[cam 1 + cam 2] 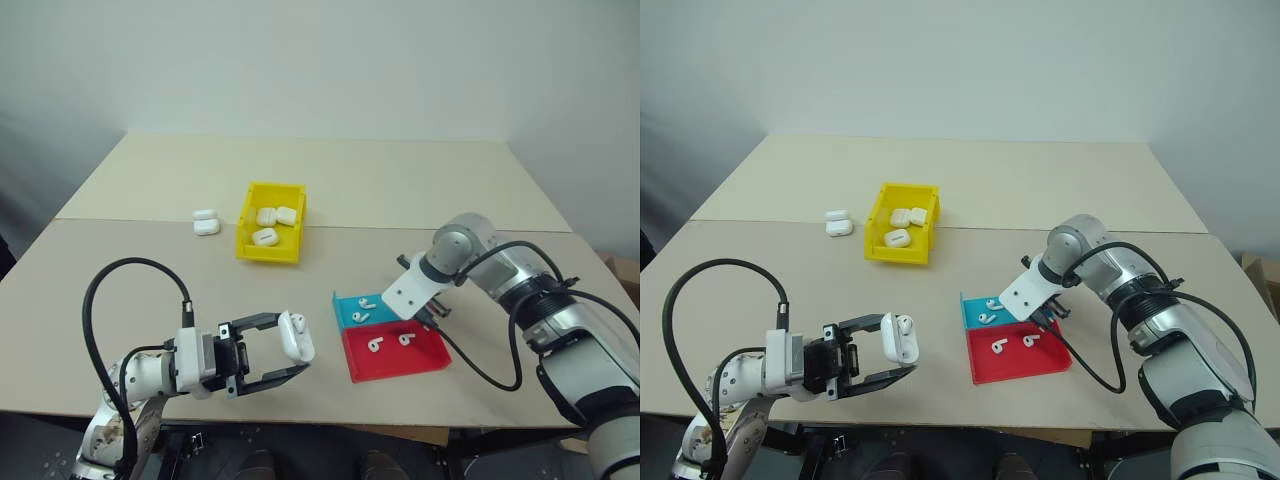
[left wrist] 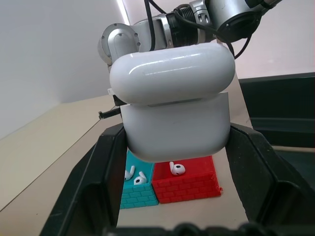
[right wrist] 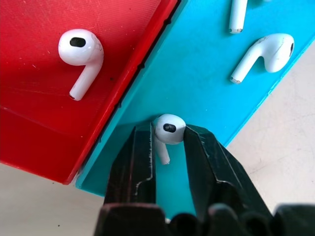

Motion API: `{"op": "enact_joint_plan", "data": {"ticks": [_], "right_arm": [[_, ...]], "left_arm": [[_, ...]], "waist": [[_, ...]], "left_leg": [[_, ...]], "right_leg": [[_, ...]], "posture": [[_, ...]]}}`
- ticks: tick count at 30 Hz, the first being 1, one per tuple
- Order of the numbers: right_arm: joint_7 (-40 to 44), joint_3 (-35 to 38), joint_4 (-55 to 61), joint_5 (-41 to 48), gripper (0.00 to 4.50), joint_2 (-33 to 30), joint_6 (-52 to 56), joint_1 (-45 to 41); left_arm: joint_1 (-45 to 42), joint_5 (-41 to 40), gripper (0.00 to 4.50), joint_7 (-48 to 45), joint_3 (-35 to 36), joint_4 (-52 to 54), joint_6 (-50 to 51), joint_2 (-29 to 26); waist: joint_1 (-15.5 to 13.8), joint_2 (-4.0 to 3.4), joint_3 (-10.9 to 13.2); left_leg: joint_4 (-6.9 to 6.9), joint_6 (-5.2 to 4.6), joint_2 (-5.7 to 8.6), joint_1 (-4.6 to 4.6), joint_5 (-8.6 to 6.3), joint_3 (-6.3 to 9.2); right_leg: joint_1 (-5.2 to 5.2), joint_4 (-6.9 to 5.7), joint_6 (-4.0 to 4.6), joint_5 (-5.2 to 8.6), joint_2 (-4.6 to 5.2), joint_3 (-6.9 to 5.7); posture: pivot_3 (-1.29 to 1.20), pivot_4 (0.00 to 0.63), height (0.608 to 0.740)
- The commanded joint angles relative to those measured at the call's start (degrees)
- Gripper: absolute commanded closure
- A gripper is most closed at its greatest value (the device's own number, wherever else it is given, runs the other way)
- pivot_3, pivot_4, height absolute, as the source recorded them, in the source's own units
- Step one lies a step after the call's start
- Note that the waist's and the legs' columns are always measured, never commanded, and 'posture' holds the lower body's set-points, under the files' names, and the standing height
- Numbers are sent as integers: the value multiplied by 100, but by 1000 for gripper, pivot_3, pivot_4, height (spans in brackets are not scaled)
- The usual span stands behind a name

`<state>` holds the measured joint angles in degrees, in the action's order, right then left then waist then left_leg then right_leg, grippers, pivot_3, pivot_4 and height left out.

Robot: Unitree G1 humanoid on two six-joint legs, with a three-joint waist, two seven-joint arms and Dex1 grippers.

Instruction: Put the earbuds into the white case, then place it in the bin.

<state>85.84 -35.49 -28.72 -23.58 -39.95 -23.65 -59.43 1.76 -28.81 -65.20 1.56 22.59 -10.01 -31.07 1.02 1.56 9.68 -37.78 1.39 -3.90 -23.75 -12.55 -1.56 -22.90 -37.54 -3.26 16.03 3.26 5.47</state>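
Gripping a tiny glossy white plastic earbud (image 3: 169, 129) over the shallow blue plastic tray (image 3: 211, 93), the right claw (image 3: 170, 147) is seen clenched on its head, stem hanging between the black fingers. The small glossy white pebble-shaped case (image 1: 296, 336) is held lid-open in the left claw (image 1: 292, 352), raised above the beige worktop (image 1: 400, 190). The step in hand is judged to be the pick-up of an earbud. Next, a lift clear of the tray and a careful stem-first insertion into the case's socket would be called for. The bright yellow rectangular plastic bin (image 1: 254, 247), already holding closed cases, stands well apart at the back.
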Motion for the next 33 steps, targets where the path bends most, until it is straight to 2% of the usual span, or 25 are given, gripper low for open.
{"op": "enact_joint_plan", "data": {"ticks": [1,10,16,24,28,33], "right_arm": [[-100,62,54,-110,3526,-57,-90,47],[-136,90,105,-106,3526,-68,-11,102],[29,590,815,444,3526,-149,712,204],[-133,1970,2754,1516,3526,-422,3448,702],[-600,3079,4034,2339,3526,-522,5669,997],[-1388,4639,5421,3758,3526,-237,7964,1105]], "left_arm": [[-56,2,1756,47,17,108,-122,-35],[-88,-24,1756,46,23,79,-123,-20],[-220,-182,1756,75,31,100,-20,6],[-707,-531,1756,304,-58,176,372,146],[-1003,-545,1756,788,-192,533,1224,-14],[-1553,-763,1756,889,-272,578,1488,143]], "waist": [[2,0,0],[2,0,0],[4,0,0],[-54,0,1],[-40,0,1],[-16,0,1]], "left_leg": [[0,0,0,1,0,0],[0,0,0,29,0,0],[0,0,0,45,0,0],[0,0,0,41,0,3],[0,0,0,35,0,6],[0,0,1,35,-1,9]], "right_leg": [[1,0,0,0,0,0],[30,2,1,1,0,0],[46,2,2,2,0,0],[48,3,1,2,1,-3],[48,7,0,3,0,-5],[47,7,-1,3,-2,-5]], "posture": [[0,150,740],[0,150,740],[0,150,740],[0,150,740],[0,150,740],[0,150,740]]}}
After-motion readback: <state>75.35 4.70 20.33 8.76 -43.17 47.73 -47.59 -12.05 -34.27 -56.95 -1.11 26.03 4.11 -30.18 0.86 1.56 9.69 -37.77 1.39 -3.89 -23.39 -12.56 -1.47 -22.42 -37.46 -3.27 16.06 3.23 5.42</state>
